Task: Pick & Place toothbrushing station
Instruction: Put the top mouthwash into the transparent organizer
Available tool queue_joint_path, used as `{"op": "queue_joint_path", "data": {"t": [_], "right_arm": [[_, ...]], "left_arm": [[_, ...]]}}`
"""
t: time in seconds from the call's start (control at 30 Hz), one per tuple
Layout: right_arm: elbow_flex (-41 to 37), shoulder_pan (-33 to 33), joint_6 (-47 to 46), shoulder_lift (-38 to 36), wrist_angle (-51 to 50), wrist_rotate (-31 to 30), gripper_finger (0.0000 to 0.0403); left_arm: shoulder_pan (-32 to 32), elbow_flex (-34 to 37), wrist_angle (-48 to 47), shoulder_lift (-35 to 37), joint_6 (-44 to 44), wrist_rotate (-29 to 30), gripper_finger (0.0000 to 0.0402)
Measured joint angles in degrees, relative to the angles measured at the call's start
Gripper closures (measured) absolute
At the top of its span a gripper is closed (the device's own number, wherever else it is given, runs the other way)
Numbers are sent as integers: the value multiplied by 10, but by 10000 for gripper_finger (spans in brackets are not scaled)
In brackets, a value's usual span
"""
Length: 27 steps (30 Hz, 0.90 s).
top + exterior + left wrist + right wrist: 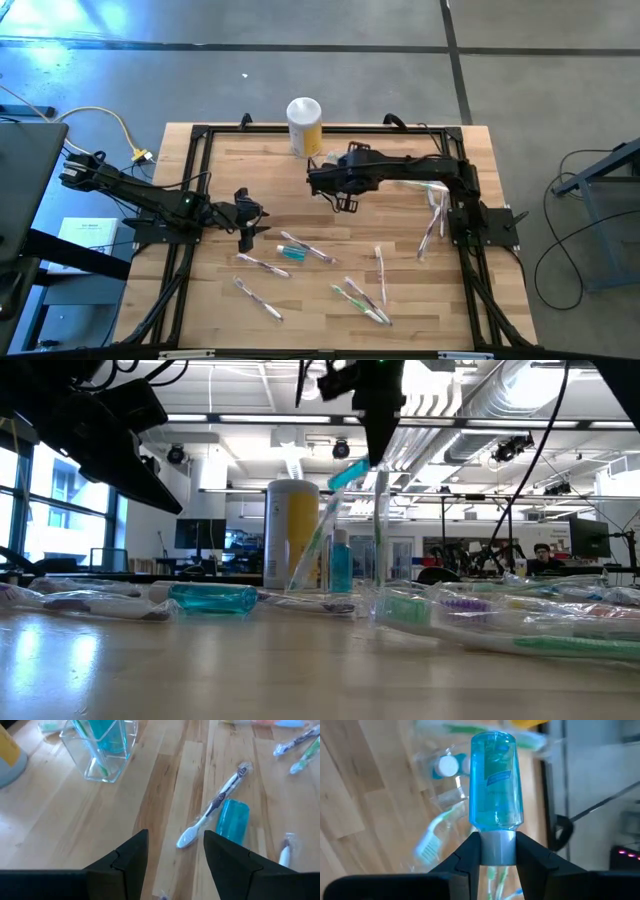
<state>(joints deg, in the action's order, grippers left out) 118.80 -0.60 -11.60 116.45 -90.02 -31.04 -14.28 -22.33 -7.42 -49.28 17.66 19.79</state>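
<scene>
The toothbrushing station (102,755), a clear boxy holder, stands on the wooden table near the yellow canister (304,125). It holds a small blue bottle and a green toothbrush. In the right wrist view the station (445,795) lies below my right gripper (497,840), which is shut on another blue bottle (496,780). My right gripper (338,198) hangs over the table's middle, toward the far side. My left gripper (175,850) stands open at the table's left (250,228) with nothing between its fingers. It points at a wrapped toothbrush (215,805). My right gripper pinches the blue bottle's grey cap (497,851) between its two fingers. The fingers slant downward. The bottle sticks out past the fingertips, base foremost. It is lifted clear, above the station.
Several wrapped toothbrushes lie loose on the near half of the table (360,298) and at the right (432,215). A blue bottle (292,253) lies on its side near the middle. Black frame rails (190,190) run along the table's edges.
</scene>
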Motion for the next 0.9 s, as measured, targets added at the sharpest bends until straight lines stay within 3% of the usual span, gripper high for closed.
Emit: {"op": "queue_joint_path", "data": {"t": [0.23,0.47,0.53,0.67,0.9], "right_arm": [[1,109,37,-27,-1,-75,316],[-3,251,144,-16,5,-217,316],[-16,282,176,-16,30,-264,316],[-40,324,226,-16,88,-331,316],[-108,340,359,-16,260,-351,316]], "left_arm": [[0,1,33,-17,8,-16,217],[0,1,180,-16,15,-148,217],[0,1,241,-16,46,-181,217],[0,1,343,-16,135,-193,217],[0,-21,376,-26,260,-240,217]]}}
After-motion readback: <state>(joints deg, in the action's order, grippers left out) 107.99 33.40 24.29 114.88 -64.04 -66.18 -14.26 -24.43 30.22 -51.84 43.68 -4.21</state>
